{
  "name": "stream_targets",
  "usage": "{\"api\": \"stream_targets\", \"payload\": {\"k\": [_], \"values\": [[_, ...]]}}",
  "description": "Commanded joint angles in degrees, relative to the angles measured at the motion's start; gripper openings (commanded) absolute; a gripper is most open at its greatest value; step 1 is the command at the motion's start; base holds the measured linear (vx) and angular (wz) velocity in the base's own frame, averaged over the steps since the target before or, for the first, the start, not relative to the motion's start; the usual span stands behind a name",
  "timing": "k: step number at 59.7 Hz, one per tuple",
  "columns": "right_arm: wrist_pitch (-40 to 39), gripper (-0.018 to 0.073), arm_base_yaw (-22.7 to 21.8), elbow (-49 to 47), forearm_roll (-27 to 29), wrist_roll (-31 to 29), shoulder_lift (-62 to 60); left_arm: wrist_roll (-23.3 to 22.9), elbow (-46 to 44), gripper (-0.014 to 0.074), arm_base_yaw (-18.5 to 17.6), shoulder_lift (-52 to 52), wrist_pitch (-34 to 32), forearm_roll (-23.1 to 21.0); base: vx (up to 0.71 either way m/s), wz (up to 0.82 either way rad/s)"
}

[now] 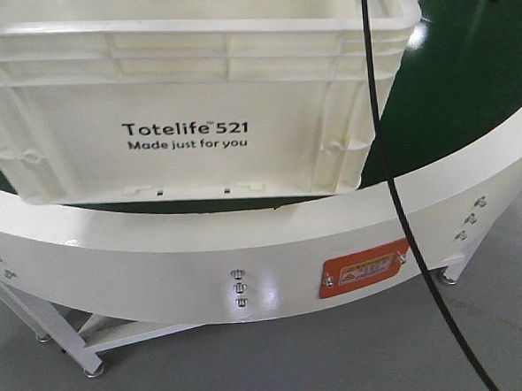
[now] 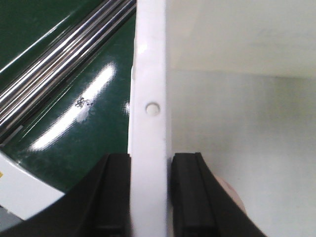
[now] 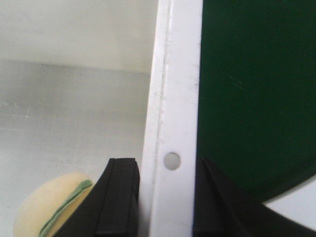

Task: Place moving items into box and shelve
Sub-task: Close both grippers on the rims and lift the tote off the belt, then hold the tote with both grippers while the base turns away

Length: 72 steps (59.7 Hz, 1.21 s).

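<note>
The white box [image 1: 193, 102], printed "Totelife 521", fills the upper front view over the green conveyor surface [image 1: 466, 68]. In the left wrist view, my left gripper [image 2: 150, 197] is shut on the box's left rim [image 2: 149, 74], one black finger [image 2: 116, 197] outside and one inside. My right gripper [image 3: 168, 197] is likewise shut on the box's right rim [image 3: 175, 74]. A pale yellow plush fruit [image 3: 44, 207] with a green stem lies on the box floor beside the right gripper's inner finger. A sliver of the pinkish fruit [image 2: 236, 197] peeks from behind the left gripper's inner finger.
A white curved rim [image 1: 247, 249] rings the green surface, carrying an orange label [image 1: 363, 271]. A black cable [image 1: 393, 187] hangs across the box's right end. Chrome rails [image 2: 59, 64] run beside the box on the left. Metal legs [image 1: 66, 336] stand on grey floor.
</note>
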Motion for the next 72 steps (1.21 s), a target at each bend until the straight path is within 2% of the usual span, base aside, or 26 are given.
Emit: {"api": "stream_targets", "payload": {"k": [1,10,21,28,35,72], "values": [[-6.19,0.0134,1.39,2.72,-7.46,1.55,-6.75,-2.1,1.86,0.0158,-2.15,-7.03,-8.76,2.99,0.0,0.0],[-8.97,0.0134,3.39,13.56,-8.86,4.19,-14.01,-7.05,14.28,0.0158,-5.28,-15.01,-14.0,6.96,0.0,0.0],[-12.96,0.0134,6.41,28.5,-11.0,8.96,-23.16,-10.2,30.44,0.0158,-8.31,-24.5,-24.16,7.13,0.0,0.0],[-13.1,0.0134,7.23,34.02,-11.64,10.71,-26.32,-11.99,36.27,0.0158,-8.69,-27.81,-26.53,7.13,0.0,0.0],[-13.3,0.0134,7.23,36.42,-11.65,11.44,-27.45,-12.21,37.31,0.0158,-8.69,-28.15,-25.65,7.0,0.0,0.0],[-11.59,0.0134,7.23,36.39,-11.52,12.29,-27.45,-12.21,37.26,0.0158,-8.69,-28.02,-23.99,6.89,0.0,0.0]]}}
